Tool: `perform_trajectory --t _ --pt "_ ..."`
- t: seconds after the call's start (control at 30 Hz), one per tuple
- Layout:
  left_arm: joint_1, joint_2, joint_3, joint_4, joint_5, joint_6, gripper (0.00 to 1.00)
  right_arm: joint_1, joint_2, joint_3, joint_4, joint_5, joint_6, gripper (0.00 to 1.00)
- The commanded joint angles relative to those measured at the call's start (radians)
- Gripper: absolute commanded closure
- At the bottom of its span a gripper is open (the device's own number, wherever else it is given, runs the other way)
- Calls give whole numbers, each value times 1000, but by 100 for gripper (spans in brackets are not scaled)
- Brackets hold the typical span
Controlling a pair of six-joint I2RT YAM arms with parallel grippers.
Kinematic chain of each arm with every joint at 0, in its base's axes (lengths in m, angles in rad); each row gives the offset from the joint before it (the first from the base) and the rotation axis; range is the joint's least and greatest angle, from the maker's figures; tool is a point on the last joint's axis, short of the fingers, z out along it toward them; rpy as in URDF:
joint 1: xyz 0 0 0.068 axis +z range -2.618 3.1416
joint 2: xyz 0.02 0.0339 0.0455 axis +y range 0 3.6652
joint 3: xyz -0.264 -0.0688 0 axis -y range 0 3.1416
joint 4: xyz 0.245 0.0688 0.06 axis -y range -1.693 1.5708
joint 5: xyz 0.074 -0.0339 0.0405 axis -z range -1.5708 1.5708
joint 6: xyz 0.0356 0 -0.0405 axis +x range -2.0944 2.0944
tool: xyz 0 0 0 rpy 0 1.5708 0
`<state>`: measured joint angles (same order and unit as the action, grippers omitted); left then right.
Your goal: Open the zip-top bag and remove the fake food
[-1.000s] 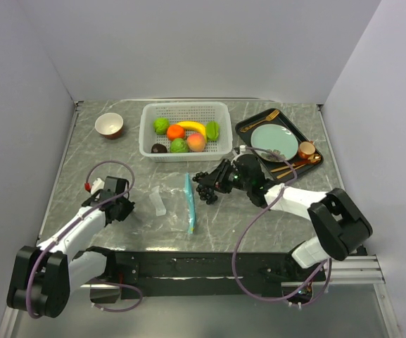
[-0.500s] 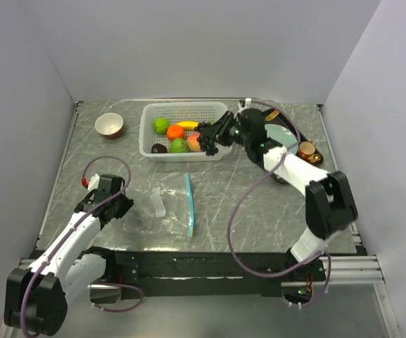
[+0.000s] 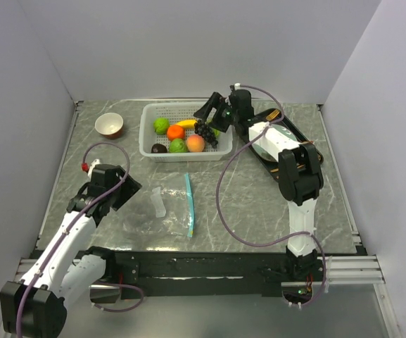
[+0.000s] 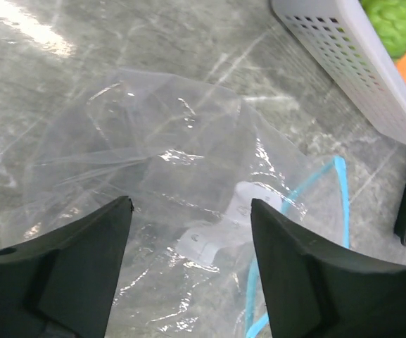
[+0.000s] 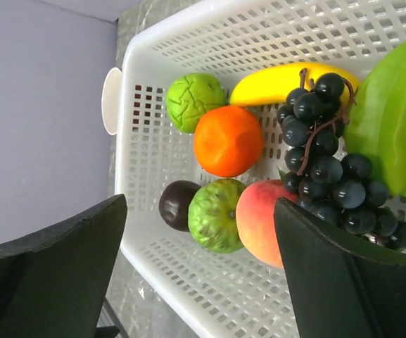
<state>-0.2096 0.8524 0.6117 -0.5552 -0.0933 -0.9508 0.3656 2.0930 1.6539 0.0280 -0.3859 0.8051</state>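
The left tool (image 3: pixel 122 191) hovers low over the desk (image 3: pixel 259 204), jaws spread wide and holding nothing. Just ahead of it the bag (image 4: pixel 153 155) lies flat and crumpled. Its teal zip (image 3: pixel 189 204) runs along the edge farthest from that tool, and there is bare desk on every side of the bag. Beyond the zip, the basket (image 3: pixel 181 155) turns its near wall toward this tool.

The right tool (image 5: pixel 199 204) hangs over the basket's far right end, jaws also wide and gripping nothing. Below it the grapes (image 5: pixel 329 176) lie against the peach (image 5: pixel 262 222) and a green starfruit (image 5: pixel 392 127). Ahead of it sit an orange (image 5: pixel 229 141), a banana (image 5: pixel 273 81), a green ball (image 5: pixel 195 101) and a dark piece (image 5: pixel 176 204).

The left wrist view shows a white slip (image 4: pixel 217 229) through the bag's film; overhead it is only a pale mark. Only the overhead view shows the bowl (image 3: pixel 109 124) whole.
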Motion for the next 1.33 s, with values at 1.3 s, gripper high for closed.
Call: perform_trajectory --t 1.3 --pt "-606 -156 -98 297 -301 -16 1 45 -1513 -1260 -160 262 -58 0"
